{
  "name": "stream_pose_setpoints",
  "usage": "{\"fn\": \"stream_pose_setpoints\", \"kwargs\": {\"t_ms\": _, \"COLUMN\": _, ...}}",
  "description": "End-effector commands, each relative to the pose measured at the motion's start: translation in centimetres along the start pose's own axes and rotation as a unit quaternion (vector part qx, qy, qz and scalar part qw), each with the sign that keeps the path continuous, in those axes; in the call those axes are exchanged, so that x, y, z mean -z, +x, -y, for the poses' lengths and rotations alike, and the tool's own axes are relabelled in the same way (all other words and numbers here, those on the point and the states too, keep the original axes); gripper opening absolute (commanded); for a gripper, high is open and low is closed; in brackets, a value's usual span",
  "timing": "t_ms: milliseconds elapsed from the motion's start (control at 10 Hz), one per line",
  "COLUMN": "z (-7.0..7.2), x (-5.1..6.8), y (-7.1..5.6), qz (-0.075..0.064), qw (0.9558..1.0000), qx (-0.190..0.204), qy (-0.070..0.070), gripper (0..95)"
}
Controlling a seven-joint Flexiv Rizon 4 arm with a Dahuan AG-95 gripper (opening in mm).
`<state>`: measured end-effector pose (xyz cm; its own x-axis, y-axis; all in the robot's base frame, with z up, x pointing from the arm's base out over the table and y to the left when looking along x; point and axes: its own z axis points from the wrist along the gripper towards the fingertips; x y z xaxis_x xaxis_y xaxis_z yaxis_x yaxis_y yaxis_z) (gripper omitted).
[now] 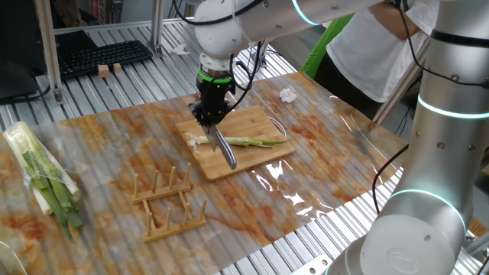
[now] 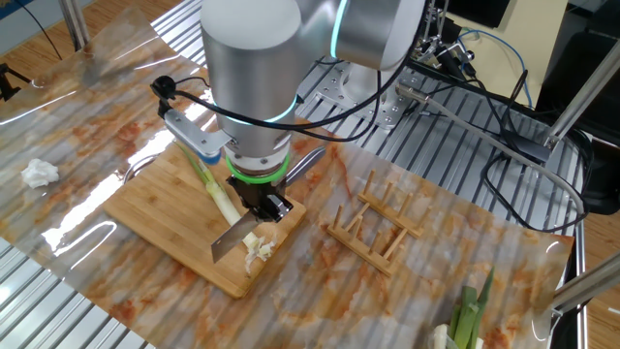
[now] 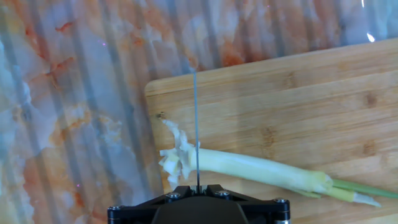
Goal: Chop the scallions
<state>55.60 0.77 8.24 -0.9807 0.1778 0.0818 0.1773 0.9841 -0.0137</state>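
Note:
A slender scallion stalk [image 1: 256, 141] [image 2: 213, 186] [image 3: 261, 168] lies across the wooden board [image 1: 256, 164] [image 2: 155, 208] [image 3: 298, 93]. Its white end is frayed, with short pale chunks [image 1: 195, 140] [image 2: 257, 248] [image 3: 176, 155] beside it. My gripper [image 1: 210, 114] [image 2: 262, 206] [image 3: 198, 186] hangs over that white end, shut on the blade of a knife [image 1: 225, 153] [image 2: 232, 242] near its handle. In the hand view the blade [image 3: 196, 124] shows edge-on as a thin line crossing the stalk just behind the frayed tip. The blade edge hangs above the board.
A wooden rack [image 1: 168, 198] [image 2: 373, 228] stands next to the board. A plastic-wrapped bundle of green-and-white stalks [image 1: 46, 179] [image 2: 465, 325] lies at the table's end. There is a crumpled tissue [image 1: 287, 95] [image 2: 39, 173] and a keyboard [image 1: 99, 57]. A person [image 1: 374, 38] stands behind the table.

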Motion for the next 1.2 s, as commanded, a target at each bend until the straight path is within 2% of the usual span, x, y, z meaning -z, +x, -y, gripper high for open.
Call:
{"fn": "stream_pose_setpoints", "kwargs": {"t_ms": 100, "z": 0.5, "x": 0.0, "y": 0.2, "qz": 0.000, "qw": 1.0000, "qx": 0.001, "qy": -0.001, "gripper": 0.0}}
{"fn": "stream_pose_setpoints", "kwargs": {"t_ms": 700, "z": 1.9, "x": -0.6, "y": 0.1, "qz": 0.006, "qw": 0.9999, "qx": 0.008, "qy": -0.005, "gripper": 0.0}}
{"fn": "stream_pose_setpoints", "kwargs": {"t_ms": 1200, "z": 1.9, "x": -1.1, "y": 0.5, "qz": 0.010, "qw": 0.9999, "qx": 0.000, "qy": -0.008, "gripper": 0.0}}
